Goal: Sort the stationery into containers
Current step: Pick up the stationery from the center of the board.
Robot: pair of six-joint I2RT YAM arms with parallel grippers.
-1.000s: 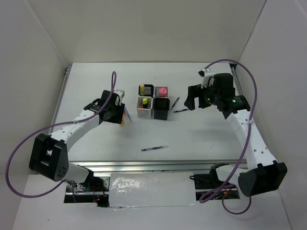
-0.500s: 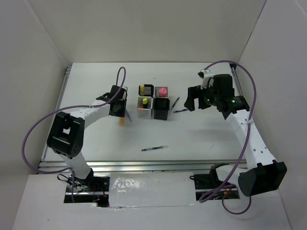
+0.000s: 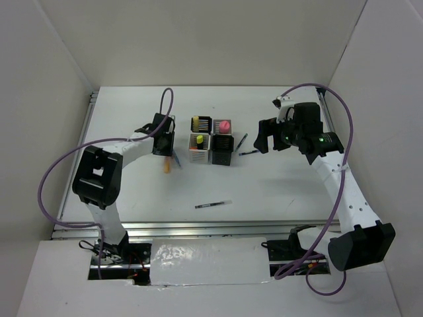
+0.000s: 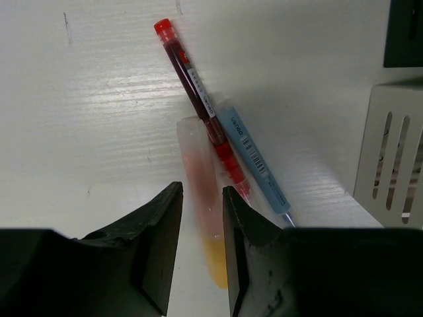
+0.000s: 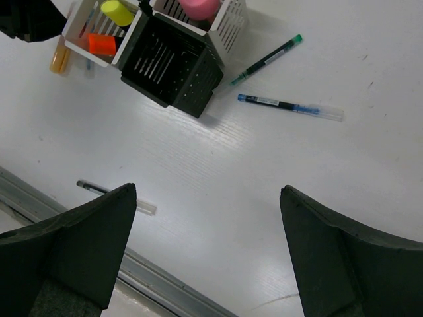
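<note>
The left gripper (image 4: 201, 195) is set over an orange highlighter (image 4: 203, 205), just left of the containers (image 3: 221, 157).
Its jaws are held narrowly apart astride the highlighter, which lies on the table (image 4: 99, 99) against a red pen (image 4: 198, 99); the right gripper (image 5: 208, 191) is spread wide, empty.

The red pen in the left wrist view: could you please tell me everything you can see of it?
The red pen lies flat on the white table, running diagonally in the left wrist view: red end far from the camera, dark translucent barrel with a white printed label, red grip and tip nearest the left claw. A light blue pen lies against one side, a peach highlighter against the other. Whether the claw touches its tip, I cannot tell.
</note>
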